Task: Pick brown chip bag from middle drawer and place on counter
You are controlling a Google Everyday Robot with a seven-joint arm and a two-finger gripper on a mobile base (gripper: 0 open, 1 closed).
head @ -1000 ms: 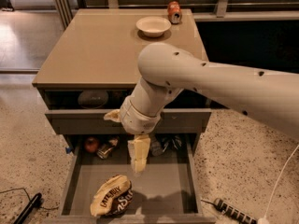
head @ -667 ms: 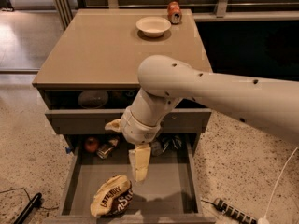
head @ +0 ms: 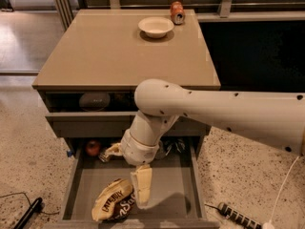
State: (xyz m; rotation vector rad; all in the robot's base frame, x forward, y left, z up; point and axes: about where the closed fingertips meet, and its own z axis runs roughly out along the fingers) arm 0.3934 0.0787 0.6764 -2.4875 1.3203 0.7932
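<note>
Camera view: the gripper (head: 141,199) is seen pointed downward inside the pulled-out middle drawer (head: 178,192), low over its grey floor. It is released. The brown chip bag (head: 112,202) is found lying on the drawer floor just beside the gripper, toward the view's left edge. The counter (head: 119,56) is seen well above and beyond the gripper, with a white bowl (head: 156,26) and an orange can (head: 177,12) at its far edge
</note>
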